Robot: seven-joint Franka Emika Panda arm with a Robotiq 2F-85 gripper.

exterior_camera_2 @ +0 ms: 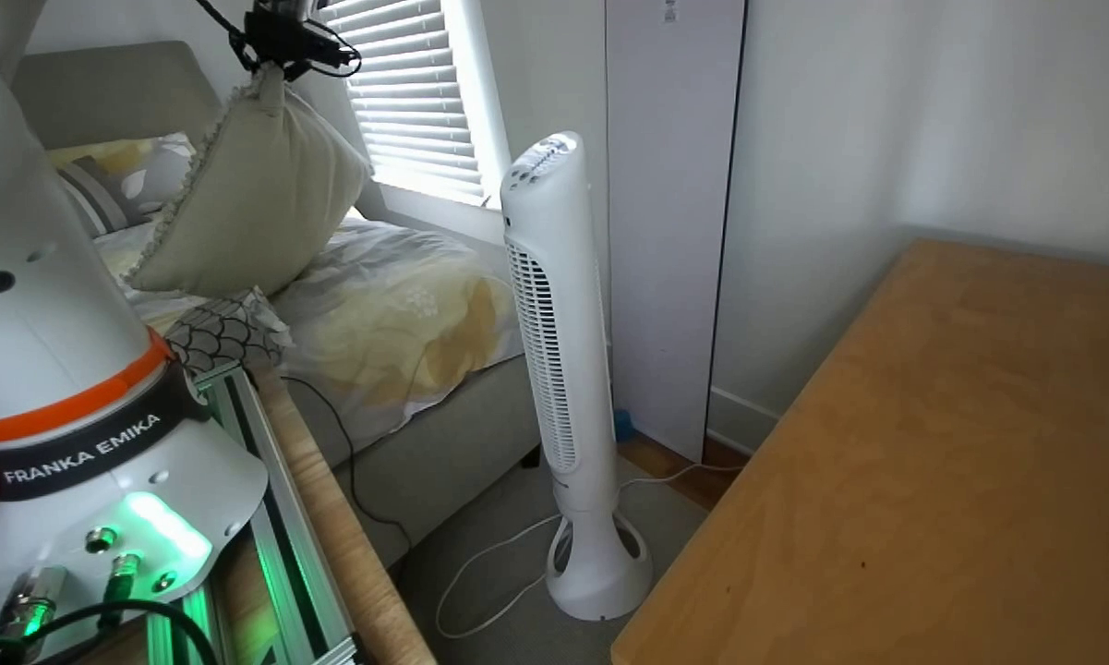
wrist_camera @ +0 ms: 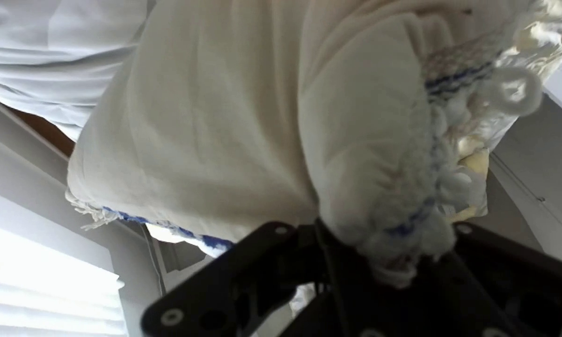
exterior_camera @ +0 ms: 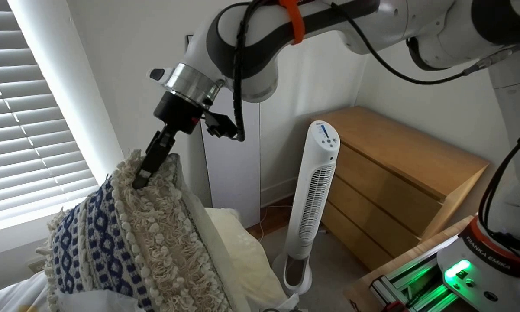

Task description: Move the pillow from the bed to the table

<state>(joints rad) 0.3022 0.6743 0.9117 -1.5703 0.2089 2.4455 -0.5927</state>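
The pillow (exterior_camera_2: 249,199) is held pinched at its top by the gripper (exterior_camera: 143,175), below which its body is seen and from which the table (exterior_camera_2: 886,462) is well separated.

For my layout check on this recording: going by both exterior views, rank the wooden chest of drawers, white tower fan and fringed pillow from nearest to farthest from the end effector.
1. Fringed pillow: gripped at its top by the end effector.
2. White tower fan: standing between the other two.
3. Wooden chest of drawers: on the fan's far side.
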